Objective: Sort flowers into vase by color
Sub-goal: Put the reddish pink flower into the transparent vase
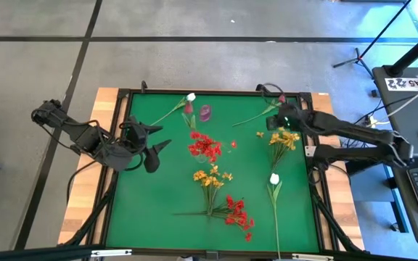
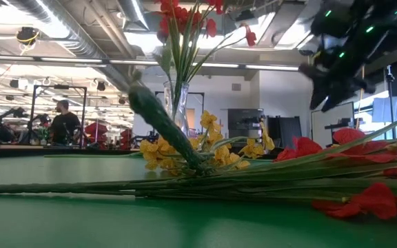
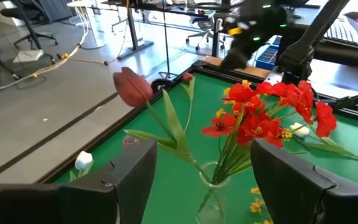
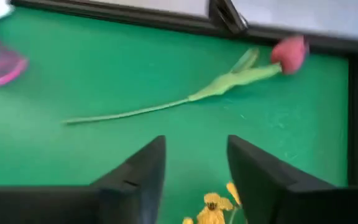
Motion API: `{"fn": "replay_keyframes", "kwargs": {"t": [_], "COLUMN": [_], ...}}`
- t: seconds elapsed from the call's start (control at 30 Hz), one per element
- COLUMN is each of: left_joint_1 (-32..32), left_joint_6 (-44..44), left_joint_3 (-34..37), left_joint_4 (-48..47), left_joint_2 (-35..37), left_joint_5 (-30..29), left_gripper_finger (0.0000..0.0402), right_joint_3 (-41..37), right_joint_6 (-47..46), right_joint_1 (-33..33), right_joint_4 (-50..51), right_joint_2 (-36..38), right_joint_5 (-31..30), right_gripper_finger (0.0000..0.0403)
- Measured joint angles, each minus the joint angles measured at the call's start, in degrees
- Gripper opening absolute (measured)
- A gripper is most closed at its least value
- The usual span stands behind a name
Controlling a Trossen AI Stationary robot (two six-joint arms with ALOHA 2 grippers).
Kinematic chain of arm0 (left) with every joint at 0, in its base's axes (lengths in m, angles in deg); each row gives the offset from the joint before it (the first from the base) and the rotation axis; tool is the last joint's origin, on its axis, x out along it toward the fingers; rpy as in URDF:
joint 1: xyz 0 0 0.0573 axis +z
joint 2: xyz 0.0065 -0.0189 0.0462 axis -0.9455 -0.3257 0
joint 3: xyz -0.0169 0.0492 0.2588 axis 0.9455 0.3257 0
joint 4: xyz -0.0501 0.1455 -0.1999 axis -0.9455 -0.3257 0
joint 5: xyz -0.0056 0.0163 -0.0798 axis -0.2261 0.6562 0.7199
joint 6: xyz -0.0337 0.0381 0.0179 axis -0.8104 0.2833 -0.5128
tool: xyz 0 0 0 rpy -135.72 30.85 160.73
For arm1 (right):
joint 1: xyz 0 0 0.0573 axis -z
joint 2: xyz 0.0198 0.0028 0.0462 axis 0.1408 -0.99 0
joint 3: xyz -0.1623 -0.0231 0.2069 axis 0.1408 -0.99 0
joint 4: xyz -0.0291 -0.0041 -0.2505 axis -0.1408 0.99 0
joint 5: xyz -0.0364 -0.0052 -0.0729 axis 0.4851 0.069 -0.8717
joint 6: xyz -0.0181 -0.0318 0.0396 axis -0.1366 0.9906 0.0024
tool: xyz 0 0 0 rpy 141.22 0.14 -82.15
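Note:
A clear vase (image 3: 211, 186) stands upright on the green mat (image 1: 151, 196). It holds a bushy red spray (image 1: 205, 147) and a dark red bud (image 3: 132, 87) that leans out. My left gripper (image 1: 164, 136) is open at the vase's left, its fingers (image 3: 123, 171) pointing toward it and not touching. My right gripper (image 1: 273, 122) is open above the mat, near the stem of a pink-red bud (image 4: 288, 53) lying flat by the far right corner. Loose on the mat lie a yellow spray (image 1: 284, 138), another yellow spray (image 1: 211, 177), a red spray (image 1: 238, 214) and two white buds (image 1: 274, 178) (image 1: 191, 96).
A small pink vase (image 1: 205, 112) stands near the far edge, right of the dark red bud. A dark raised frame (image 1: 122, 145) rims the mat. Bare mat shows at the near left (image 1: 144, 217). In the low view, stems (image 2: 185, 186) lie across the foreground; a person (image 2: 64, 124) stands far behind.

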Motion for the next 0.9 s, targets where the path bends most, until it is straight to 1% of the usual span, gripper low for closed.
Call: {"fn": "replay_keyframes", "kwargs": {"t": [0.13, 0.23, 0.3, 0.47, 0.63, 0.77, 0.9], "left_joint_1": [0.0, 0.0, 0.0, 0.0, 0.0, 0.0, 0.0], "left_joint_6": [-1.0, -1.0, -1.0, -1.0, -0.7, -0.7, -0.7], "left_joint_3": [0.0, 0.0, 0.0, 0.0, 0.0, 0.0, 0.0], "left_joint_4": [0.0, 0.1, 0.1, 0.0, 0.0, 0.0, 0.0], "left_joint_2": [0.0, 0.0, 0.0, 0.0, 0.0, 0.0, 0.0], "left_joint_5": [1.2, 1.2, 1.2, 1.8, 2.5, 2.5, 2.5], "left_gripper_finger": [0.0254, 0.0254, 0.0254, 0.0254, 0.0254, 0.0254, 0.0254], "right_joint_3": [0.0, 0.0, 0.0, 0.0, 0.0, 0.5, 0.8], "right_joint_6": [-1.1, -1.2, -1.2, -3.0, -4.0, -4.2, -4.6], "right_joint_1": [8.0, 12.1, 14.1, 18.6, 21.3, 21.7, 21.8], "right_joint_4": [-8.2, -17.0, -20.9, -24.2, -24.5, -25.0, -29.5], "right_joint_2": [-6.9, -12.3, -16.0, -24.4, -30.4, -33.1, -34.2], "right_joint_5": [6.5, 10.7, 11.6, 12.0, 12.5, 11.3, 11.5], "right_gripper_finger": [0.0234, 0.0257, 0.0264, 0.0260, 0.0250, 0.0248, 0.0248]}}
